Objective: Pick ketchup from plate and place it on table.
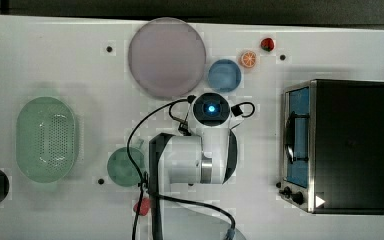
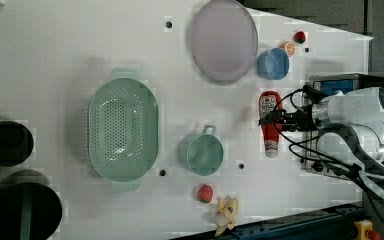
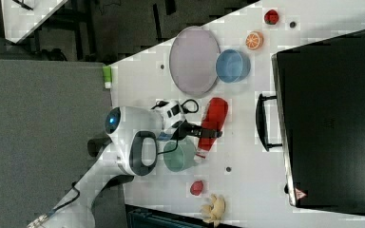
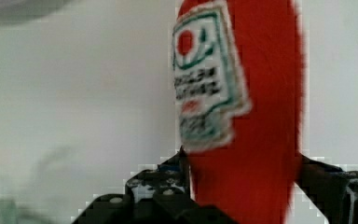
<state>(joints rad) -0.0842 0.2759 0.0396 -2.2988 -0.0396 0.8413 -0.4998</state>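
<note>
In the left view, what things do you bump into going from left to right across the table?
Black pots → green colander → green cup → plate → ketchup → toaster oven.

Glossy white arm (image 1: 200, 160) with rounded shells, dark grey bands at the joints. Round black cap with a glowing blue light on top. Thin black cables looped beside the wrist and down the links. Black claw (image 4: 242, 186), small silver screws in its mount.
</note>
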